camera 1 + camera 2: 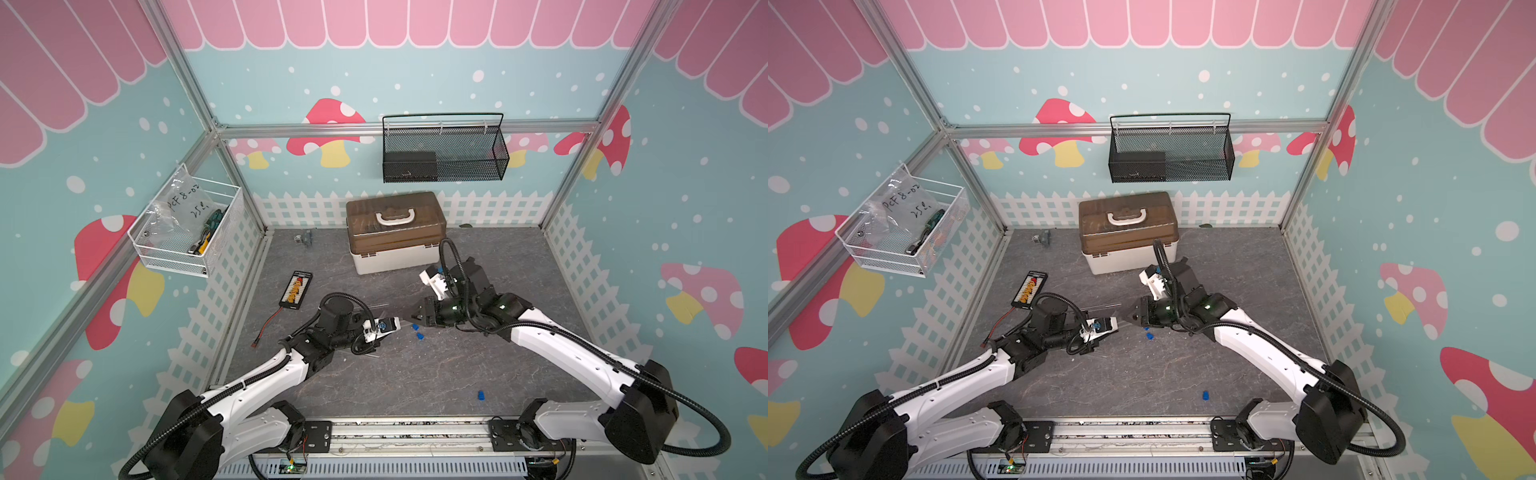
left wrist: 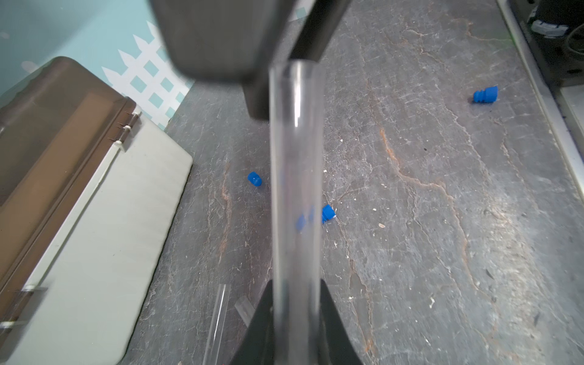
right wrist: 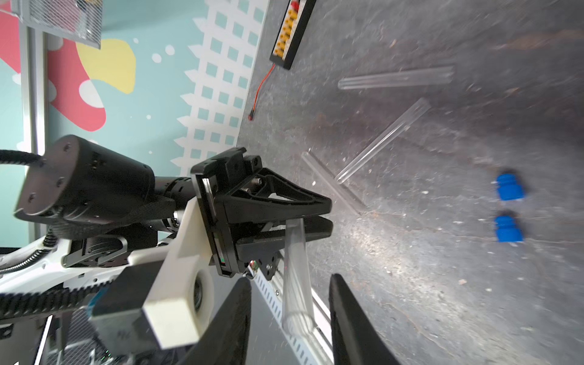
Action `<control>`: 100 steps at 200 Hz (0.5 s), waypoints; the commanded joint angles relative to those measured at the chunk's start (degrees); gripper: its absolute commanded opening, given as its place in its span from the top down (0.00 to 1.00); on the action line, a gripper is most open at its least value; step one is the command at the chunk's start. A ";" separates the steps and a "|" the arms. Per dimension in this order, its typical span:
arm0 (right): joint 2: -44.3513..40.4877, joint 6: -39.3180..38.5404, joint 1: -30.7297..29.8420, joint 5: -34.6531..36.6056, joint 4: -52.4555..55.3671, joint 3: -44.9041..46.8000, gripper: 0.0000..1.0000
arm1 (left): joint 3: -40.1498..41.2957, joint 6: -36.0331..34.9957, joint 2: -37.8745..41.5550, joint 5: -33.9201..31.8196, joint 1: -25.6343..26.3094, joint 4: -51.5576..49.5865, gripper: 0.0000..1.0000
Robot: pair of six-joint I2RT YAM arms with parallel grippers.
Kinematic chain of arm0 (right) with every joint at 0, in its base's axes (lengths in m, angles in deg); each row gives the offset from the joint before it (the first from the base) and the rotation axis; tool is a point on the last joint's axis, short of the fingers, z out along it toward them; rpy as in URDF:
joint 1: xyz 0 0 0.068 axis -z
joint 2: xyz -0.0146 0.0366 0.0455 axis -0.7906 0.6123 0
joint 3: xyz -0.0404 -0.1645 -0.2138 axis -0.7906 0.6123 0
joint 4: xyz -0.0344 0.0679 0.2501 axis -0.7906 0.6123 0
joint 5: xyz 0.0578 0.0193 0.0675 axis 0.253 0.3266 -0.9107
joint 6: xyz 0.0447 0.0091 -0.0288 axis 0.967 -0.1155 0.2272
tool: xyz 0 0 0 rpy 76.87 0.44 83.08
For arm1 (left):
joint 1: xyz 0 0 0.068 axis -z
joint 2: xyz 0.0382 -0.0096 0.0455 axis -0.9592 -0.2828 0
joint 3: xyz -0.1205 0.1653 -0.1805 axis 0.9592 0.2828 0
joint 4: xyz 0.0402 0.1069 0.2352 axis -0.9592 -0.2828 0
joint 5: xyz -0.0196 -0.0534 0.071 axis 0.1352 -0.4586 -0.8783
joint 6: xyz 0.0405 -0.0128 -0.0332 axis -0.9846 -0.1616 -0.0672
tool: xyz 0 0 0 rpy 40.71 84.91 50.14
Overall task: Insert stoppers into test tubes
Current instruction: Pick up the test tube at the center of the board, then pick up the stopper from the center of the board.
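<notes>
Left arm (image 1: 266,370): reaching in low from its base, forearm angled toward the middle.
Left gripper (image 3: 330,215): jaws pinched tight on a test tube (image 2: 297,189), nose aimed straight at its partner.
Right arm (image 1: 573,353): coming in from the opposite side, forearm sloping down to the centre.
Right gripper (image 3: 289,280): jaws parted, one each side of the tube's free end, with a gap on both sides.

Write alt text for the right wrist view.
The left gripper is shut on a clear test tube whose free end sits between the fingers of the open right gripper. Three more tubes and two blue stoppers lie on the grey table.
</notes>
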 commanded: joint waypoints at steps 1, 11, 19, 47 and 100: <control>-4.54 -5.02 0.66 15.99 12.78 0.06 0.60 | -1.71 7.13 -1.17 -3.30 0.60 4.41 1.00; -5.59 -5.85 0.66 22.54 20.02 -0.19 0.61 | -2.56 9.96 -1.97 -4.96 0.86 4.99 1.00; -6.06 -6.01 0.66 26.27 25.61 -0.19 0.62 | -3.36 11.42 -2.63 -5.64 0.97 4.69 1.00; -6.96 -3.44 -0.01 31.13 40.85 2.93 0.62 | -5.28 13.66 -4.20 -7.03 0.97 4.46 1.00; -11.58 2.85 -1.10 29.92 46.84 16.32 0.57 | -5.53 13.41 -3.75 -6.08 0.96 5.47 1.00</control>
